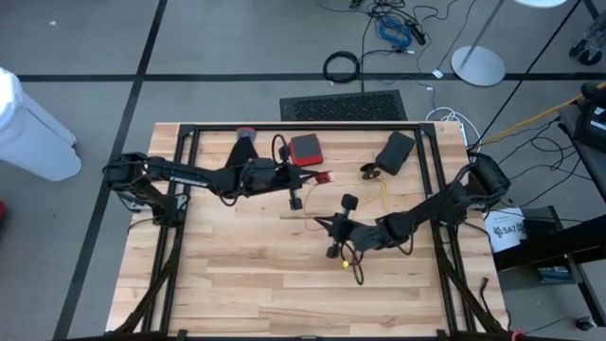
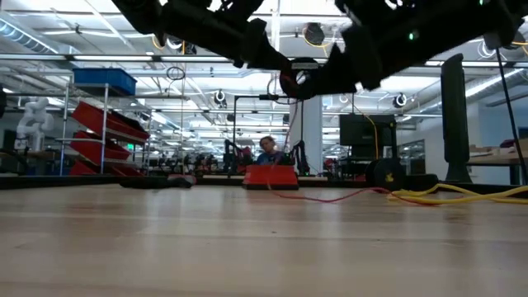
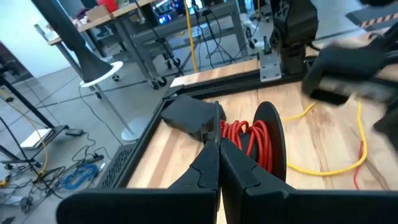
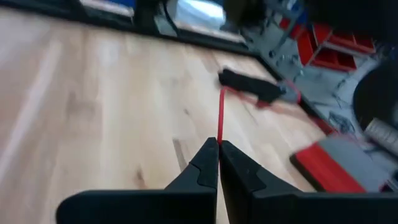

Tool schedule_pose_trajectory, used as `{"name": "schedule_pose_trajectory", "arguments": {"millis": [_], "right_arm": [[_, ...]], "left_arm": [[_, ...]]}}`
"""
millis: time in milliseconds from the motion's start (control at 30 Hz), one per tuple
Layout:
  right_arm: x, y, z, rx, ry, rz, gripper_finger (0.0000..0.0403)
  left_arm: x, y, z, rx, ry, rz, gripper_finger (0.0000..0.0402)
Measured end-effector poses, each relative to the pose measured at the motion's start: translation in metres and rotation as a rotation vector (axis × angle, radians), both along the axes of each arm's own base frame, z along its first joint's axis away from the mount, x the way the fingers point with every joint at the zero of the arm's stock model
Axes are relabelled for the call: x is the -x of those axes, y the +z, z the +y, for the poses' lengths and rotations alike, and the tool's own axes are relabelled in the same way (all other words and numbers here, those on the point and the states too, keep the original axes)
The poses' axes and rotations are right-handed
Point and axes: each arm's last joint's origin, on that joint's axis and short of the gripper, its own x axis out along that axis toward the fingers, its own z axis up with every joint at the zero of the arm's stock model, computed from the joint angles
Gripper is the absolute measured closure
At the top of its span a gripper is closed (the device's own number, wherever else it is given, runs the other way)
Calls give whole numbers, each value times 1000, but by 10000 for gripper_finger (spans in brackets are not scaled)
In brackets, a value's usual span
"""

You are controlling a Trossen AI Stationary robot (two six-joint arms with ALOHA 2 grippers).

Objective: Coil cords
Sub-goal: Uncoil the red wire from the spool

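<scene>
Wooden bench (image 1: 237,275) under me carries the thin yellow cord (image 1: 382,189), right of centre. My right jaws (image 4: 218,144) pinch a thin red cord (image 4: 220,118); left jaws (image 3: 218,144) pressed together. I should draw gently, looping evenly.

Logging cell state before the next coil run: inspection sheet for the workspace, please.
Surface: wooden table inside a black frame; near half bare.
Job's things: yellow cord loose on the right half; red cord mostly wound on a black reel.
Clutter: red box and black pad near the far edge.
End effectors: left end effector shut, by the red cord; right end effector shut, a thin red strand at its tip.
Cables: black cable ring and loose leads on the floor.
Surroundings: floor vent, white stand base, workshop benches behind.
</scene>
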Motion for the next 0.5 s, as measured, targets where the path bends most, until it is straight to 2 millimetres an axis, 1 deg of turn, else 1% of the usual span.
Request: {"name": "schedule_pose_trajectory", "arguments": {"millis": [133, 200, 333, 433, 500], "right_arm": [[7, -11, -9, 17, -125, 93, 403], [13, -12, -13, 32, -204, 121, 403], [29, -6, -14, 52, -331, 117, 403], [41, 4, -9, 79, -384, 67, 403], [46, 11, -2, 90, -389, 25, 403]], "left_arm": [[0, 0, 0, 2, -6, 5, 402], [0, -1, 0, 3, -6, 15, 402], [1, -4, 0, 5, -6, 41, 402], [1, -5, -1, 6, -6, 48, 402], [1, -6, 0, 6, -5, 59, 402]]}}
